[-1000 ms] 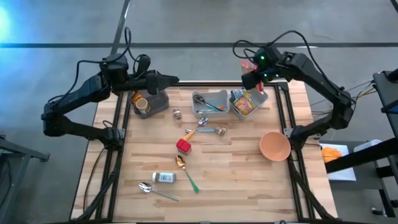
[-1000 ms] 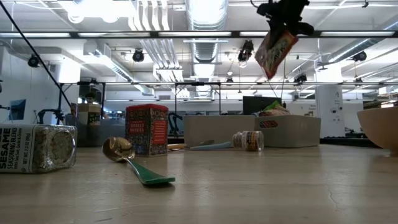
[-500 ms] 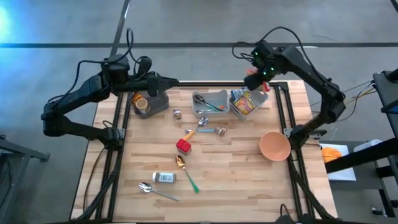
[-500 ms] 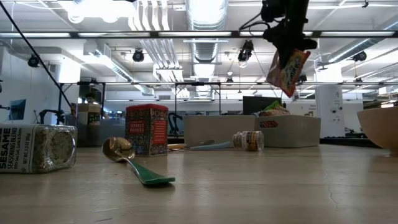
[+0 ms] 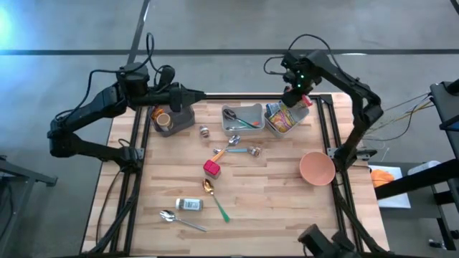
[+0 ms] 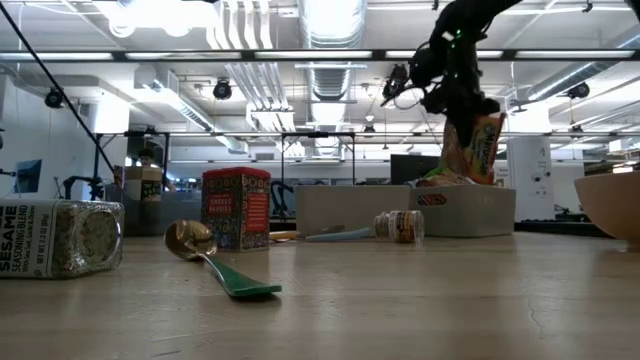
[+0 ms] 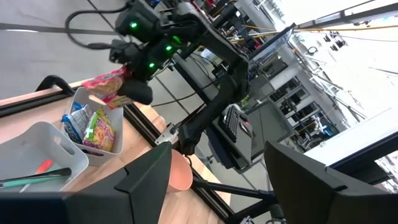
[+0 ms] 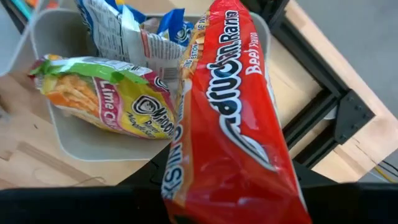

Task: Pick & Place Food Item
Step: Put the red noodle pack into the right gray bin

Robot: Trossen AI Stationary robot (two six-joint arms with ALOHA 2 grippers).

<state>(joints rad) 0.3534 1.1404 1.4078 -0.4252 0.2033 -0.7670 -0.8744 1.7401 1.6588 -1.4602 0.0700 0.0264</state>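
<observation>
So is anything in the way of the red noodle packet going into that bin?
Nothing blocks it. The right gripper holds the red noodle packet just over the grey bin, which already holds other packets.

The red noodle packet, printed with white lettering that reads "Beef", hangs lengthwise above the grey food bin, its far end tilted over the bin's back corner near the table's black frame. In the low view the red noodle packet stands almost upright, its lower end just above the heap in the grey food bin. The bin already holds a green-and-yellow lime noodle packet lying flat and a blue-and-white packet behind it.
</observation>
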